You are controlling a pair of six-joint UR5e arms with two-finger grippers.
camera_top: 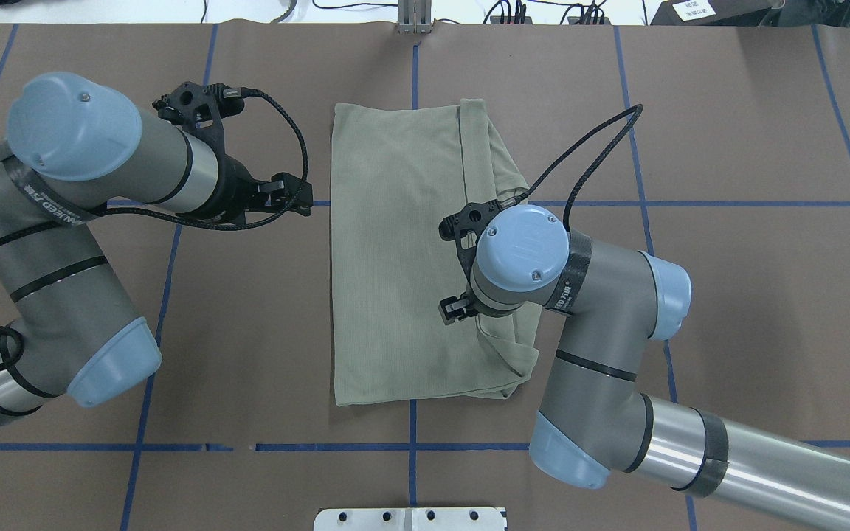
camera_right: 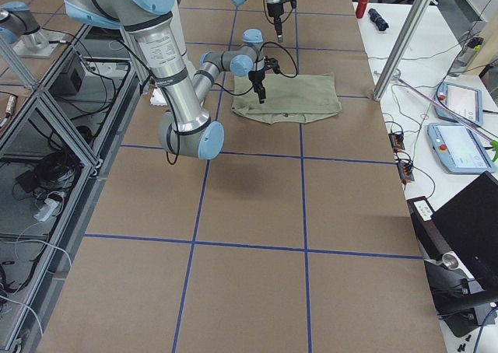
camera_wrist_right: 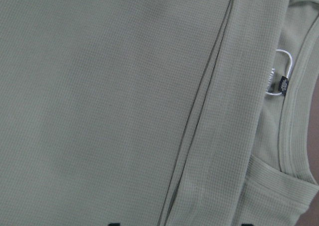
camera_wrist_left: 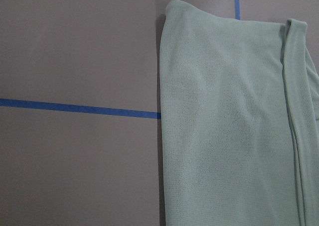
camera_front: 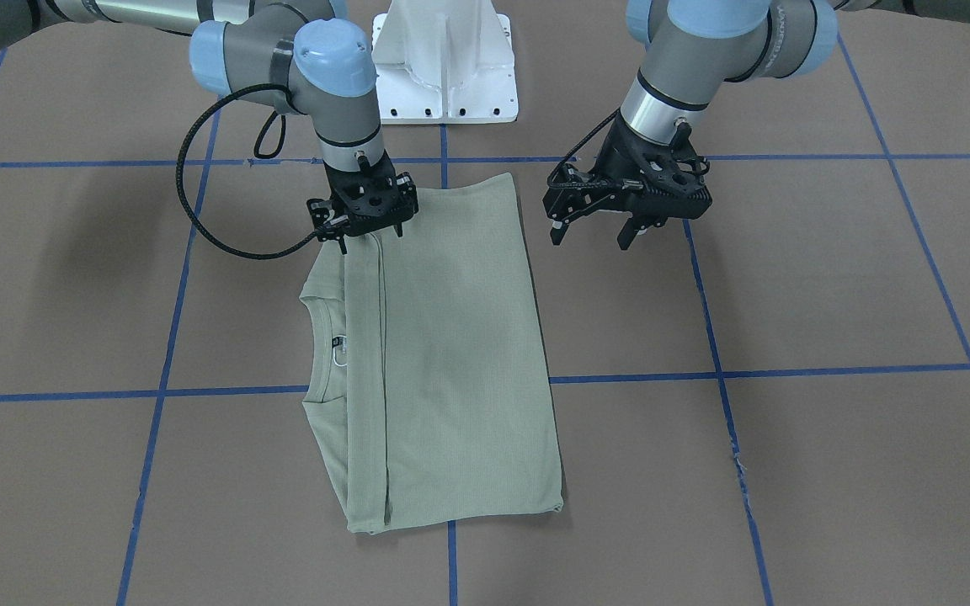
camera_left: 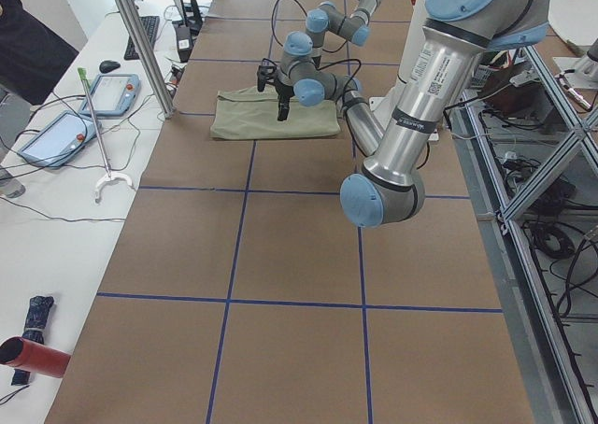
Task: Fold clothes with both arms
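The sage-green shirt (camera_front: 451,353) lies flat on the brown table, folded into a long rectangle, and also shows in the overhead view (camera_top: 395,258). Its neckline with the black label (camera_front: 338,341) and white string tag (camera_wrist_right: 279,61) is on the robot's right side. My right gripper (camera_front: 371,237) hangs open just above the shirt's folded strip near the robot-side end; its fingertips (camera_wrist_right: 113,224) stand wide apart over the cloth. My left gripper (camera_front: 590,238) is open and empty, above bare table beside the shirt's other long edge (camera_wrist_left: 162,126). It also shows in the overhead view (camera_top: 296,195).
The white pedestal base (camera_front: 443,67) stands at the robot side of the table. Blue tape lines (camera_front: 788,370) grid the brown surface. A side bench with tablets (camera_left: 56,134) and a metal post (camera_left: 140,41) borders the table's far edge.
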